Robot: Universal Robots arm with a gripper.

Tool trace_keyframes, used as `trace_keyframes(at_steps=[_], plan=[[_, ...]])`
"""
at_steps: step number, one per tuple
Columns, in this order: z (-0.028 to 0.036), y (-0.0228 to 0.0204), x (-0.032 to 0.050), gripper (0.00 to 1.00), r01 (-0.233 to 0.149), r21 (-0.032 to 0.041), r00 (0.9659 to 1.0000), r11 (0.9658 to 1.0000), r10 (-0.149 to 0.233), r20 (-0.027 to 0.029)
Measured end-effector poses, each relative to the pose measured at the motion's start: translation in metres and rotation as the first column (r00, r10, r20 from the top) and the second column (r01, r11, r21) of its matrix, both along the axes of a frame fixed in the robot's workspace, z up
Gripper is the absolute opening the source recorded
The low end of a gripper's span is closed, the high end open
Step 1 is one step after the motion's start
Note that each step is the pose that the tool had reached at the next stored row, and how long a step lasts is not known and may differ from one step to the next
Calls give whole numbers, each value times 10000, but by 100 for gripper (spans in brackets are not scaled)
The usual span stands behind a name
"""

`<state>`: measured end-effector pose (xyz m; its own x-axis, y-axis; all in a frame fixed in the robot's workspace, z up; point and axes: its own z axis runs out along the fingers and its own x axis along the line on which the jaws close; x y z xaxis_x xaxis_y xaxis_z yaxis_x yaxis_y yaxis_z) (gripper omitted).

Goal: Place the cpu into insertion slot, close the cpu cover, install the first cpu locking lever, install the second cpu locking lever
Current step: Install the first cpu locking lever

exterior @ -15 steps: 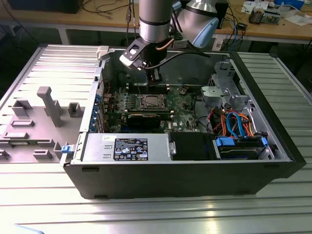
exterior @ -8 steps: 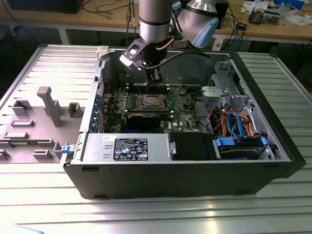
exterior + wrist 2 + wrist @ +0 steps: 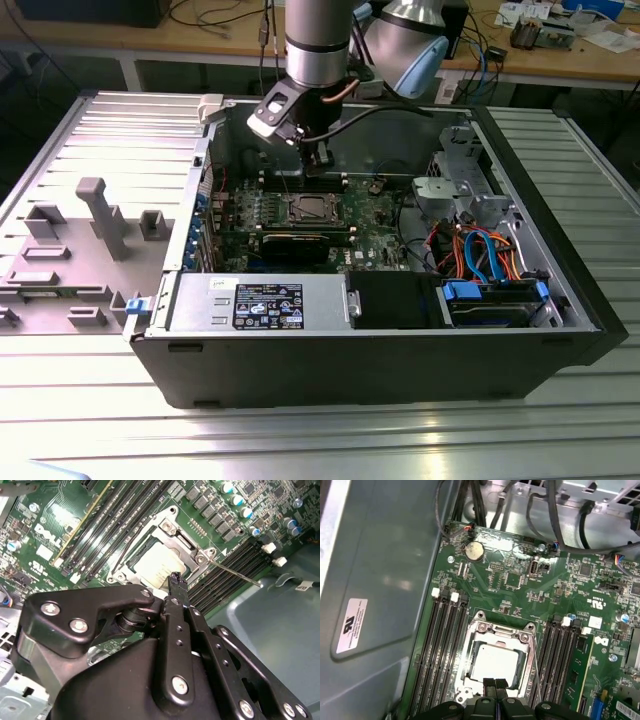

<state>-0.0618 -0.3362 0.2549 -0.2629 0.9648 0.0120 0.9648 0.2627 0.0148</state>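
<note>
The cpu (image 3: 496, 663) lies flat in the insertion slot (image 3: 468, 676) on the green board, its dull silver face showing through the window of the cpu cover (image 3: 501, 631), which lies down over it. In the second wrist view the cpu (image 3: 159, 564) sits under the cover (image 3: 176, 534), and a thin locking lever (image 3: 235, 573) sticks out slantwise over the memory slots. My gripper (image 3: 494, 684) hovers just above the socket's edge, shut with nothing between its fingertips; its tip (image 3: 175, 580) points at the chip. In the exterior view the gripper (image 3: 319, 163) hangs over the slot (image 3: 308, 208).
The open black computer case (image 3: 360, 350) lies on a ribbed metal table. Long black memory slots (image 3: 440, 645) flank the socket on both sides. The grey case wall (image 3: 375, 580) stands close by. Cables (image 3: 480, 250) and a drive cage (image 3: 470, 170) fill the exterior view's right.
</note>
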Motion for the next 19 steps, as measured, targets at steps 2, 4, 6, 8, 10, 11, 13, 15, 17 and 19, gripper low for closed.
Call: trace_keyframes(at_steps=[2, 4, 6, 8, 10, 11, 13, 15, 17, 19], plan=[[0, 0, 0, 11, -315, -1, 9995, 9995, 315, 0], [0, 0, 0, 11, -566, -1, 9984, 9984, 566, 0], [-1, 0, 0, 11, -680, 0, 9977, 9977, 680, 1], [-1, 0, 0, 11, -681, 0, 9977, 9977, 681, 0], [0, 0, -13, 11, -706, 0, 9975, 9975, 706, 0], [-1, 0, -18, 11, -778, 0, 9970, 9970, 778, 0], [-1, 0, -19, 11, -1028, 0, 9947, 9947, 1028, -1], [-1, 0, -20, 11, -1331, 0, 9911, 9911, 1331, 0], [-1, 0, -19, 11, -1772, -1, 9842, 9842, 1772, -1], [-1, 0, -19, 11, -2050, -1, 9788, 9788, 2050, -1]])
